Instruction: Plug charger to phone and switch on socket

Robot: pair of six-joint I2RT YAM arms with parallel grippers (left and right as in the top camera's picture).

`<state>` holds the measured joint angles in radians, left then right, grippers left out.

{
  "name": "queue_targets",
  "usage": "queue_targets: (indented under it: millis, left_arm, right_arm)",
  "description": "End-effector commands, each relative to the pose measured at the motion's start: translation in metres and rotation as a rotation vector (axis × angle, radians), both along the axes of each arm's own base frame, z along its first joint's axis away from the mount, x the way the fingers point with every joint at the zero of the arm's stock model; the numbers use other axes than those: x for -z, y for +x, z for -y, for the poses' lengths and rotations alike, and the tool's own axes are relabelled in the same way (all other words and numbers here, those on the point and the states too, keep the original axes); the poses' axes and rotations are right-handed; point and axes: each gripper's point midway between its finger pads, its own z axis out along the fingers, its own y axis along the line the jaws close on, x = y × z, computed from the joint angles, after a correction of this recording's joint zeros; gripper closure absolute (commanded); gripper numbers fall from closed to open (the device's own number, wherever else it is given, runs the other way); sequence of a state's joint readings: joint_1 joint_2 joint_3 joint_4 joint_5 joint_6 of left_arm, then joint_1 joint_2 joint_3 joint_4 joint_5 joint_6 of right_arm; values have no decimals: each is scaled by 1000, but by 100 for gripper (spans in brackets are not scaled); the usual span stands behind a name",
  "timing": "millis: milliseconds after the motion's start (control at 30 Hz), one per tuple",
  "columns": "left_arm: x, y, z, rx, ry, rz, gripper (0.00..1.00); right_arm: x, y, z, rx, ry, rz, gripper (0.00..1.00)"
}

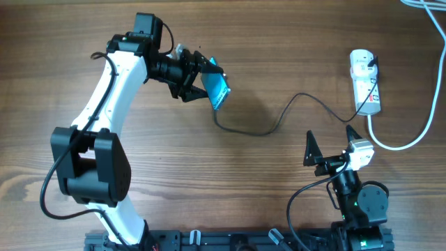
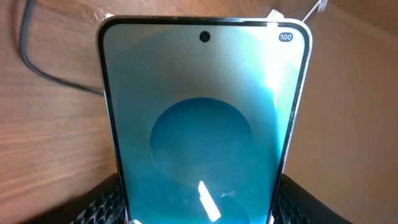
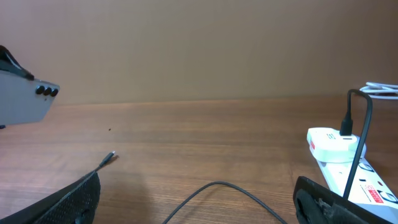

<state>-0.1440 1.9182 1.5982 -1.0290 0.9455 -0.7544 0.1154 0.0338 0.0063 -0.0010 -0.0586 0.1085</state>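
The left pincer (image 1: 203, 82) is clenched on the lower end of one small rectangular smartphone (image 2: 202, 124) with a bright cyan screen. The phone is held up off the brown wooden surface (image 1: 209, 188). Its long axis runs straight out from the pincer, toward the middle of the surface in the overhead view, with the camera-hole end farthest from the fingers (image 2: 102, 202). The screen faces the left wrist camera.

There is one thin black cable (image 1: 279, 118). Its small metallic tip (image 3: 112, 155) lies free on the surface, just below the phone's far end in the overhead view and not touching it. From there the cable loops across to a white adapter (image 3: 333, 140) plugged into one end of the single white oblong power strip (image 1: 366, 87). The power strip lies flat near the right edge, its long axis running away from the robot, and one thick white cord (image 1: 411, 143) trails from it.

The right pincer (image 1: 332, 141) is released, its jaws spread wide with nothing between them. It sits near the power strip and well apart from the phone and the cable tip.
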Motion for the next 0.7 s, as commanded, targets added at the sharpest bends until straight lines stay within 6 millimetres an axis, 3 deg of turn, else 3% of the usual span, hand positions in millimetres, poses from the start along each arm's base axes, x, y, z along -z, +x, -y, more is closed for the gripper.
queue_targets:
  millis: [0, 367, 667]
  left_arm:
    - [-29, -1, 7, -53, -70, -57, 45]
    - [-48, -8, 17, -113, -194, -260, 49]
    - [-50, -9, 18, -107, -208, -263, 48]
  right_arm:
    - [0, 0, 1, 9, -4, 1, 0]
    - [0, 0, 1, 9, -3, 1, 0]
    - [0, 0, 1, 9, -4, 1, 0]
